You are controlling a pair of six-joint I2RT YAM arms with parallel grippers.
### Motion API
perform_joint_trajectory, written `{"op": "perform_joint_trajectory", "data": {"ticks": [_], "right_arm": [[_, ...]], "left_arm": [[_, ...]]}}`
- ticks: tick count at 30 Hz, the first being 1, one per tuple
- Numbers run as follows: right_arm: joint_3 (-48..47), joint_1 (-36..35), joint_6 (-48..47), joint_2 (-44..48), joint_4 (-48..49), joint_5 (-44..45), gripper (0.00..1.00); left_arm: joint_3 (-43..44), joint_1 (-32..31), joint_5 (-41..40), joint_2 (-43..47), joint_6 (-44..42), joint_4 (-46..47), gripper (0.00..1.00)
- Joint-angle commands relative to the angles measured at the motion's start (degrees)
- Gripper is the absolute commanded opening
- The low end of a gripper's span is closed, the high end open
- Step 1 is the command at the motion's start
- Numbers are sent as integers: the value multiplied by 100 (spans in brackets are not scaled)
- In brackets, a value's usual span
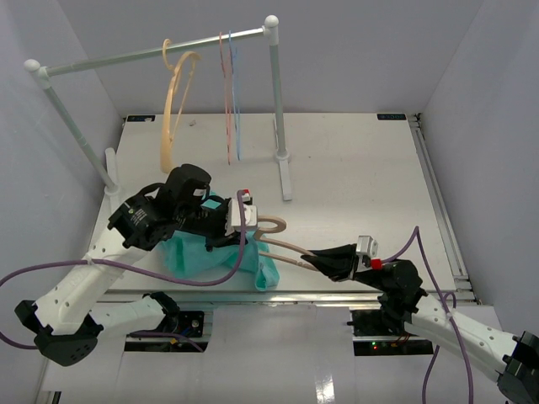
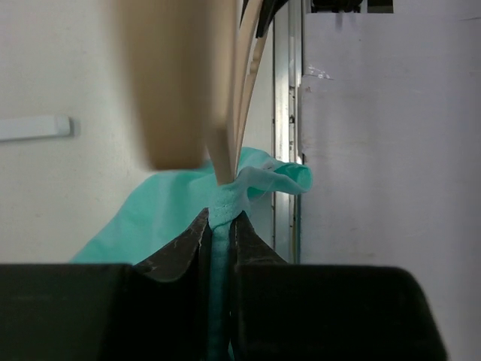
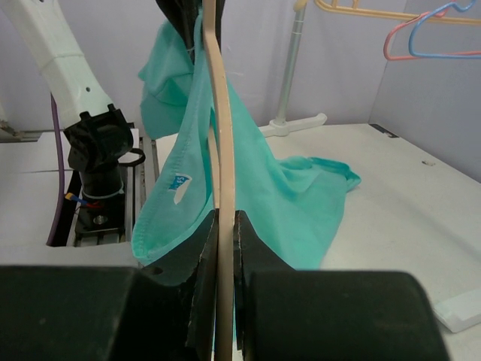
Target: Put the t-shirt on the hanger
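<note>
The t-shirt [image 3: 278, 188] is soft, light cloth. It hangs limp and folds on itself, and its lower part rests on the table [image 1: 354, 168] near the front edge. Your left gripper [image 2: 222, 226] is closed on a thin bunched fold of it, just beside the hanger [image 1: 285, 247]. The hanger is thin and stiff, probably smooth, so it may slip. Your right gripper [image 3: 224, 226] is clamped on one of its arms. I judge a firm edge of the t-shirt, such as the collar or hem, is better to hold than the loose middle.
</note>
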State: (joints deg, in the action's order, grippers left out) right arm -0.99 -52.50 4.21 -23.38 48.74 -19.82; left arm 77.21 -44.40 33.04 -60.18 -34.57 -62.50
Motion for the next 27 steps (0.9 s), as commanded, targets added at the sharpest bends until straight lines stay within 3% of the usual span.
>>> {"op": "perform_joint_trajectory", "data": {"ticks": [1, 6, 11, 12, 13, 14, 20, 24, 25, 27], "right_arm": [[538, -14, -6, 150, 616, 112, 8], [479, -7, -58, 108, 568, 200, 8], [267, -14, -218, 23, 496, 159, 8], [233, -14, -275, 30, 496, 78, 8], [204, -14, -294, 42, 496, 83, 8], [196, -10, -303, 54, 491, 74, 8], [192, -14, -316, 295, 380, 104, 8], [188, -14, -332, 301, 374, 28, 8], [187, -9, -345, 294, 384, -11, 8], [187, -12, -366, 306, 406, -67, 8]], "left_arm": [[-136, -218, -10, -144, 208, -259, 0], [-312, -377, 63, -160, 255, -223, 0], [-959, -386, 275, 445, 431, 482, 1], [-1046, -386, 243, 548, 470, 543, 6], [-1106, -386, 190, 614, 476, 504, 24], [-1167, -390, 144, 677, 534, 498, 29], [-1290, -463, -214, 853, 622, 549, 35], [-1397, -532, -490, 730, 676, 502, 30], [-1424, -552, -500, 677, 663, 463, 27], [-1457, -585, -539, 552, 671, 397, 9]]}}
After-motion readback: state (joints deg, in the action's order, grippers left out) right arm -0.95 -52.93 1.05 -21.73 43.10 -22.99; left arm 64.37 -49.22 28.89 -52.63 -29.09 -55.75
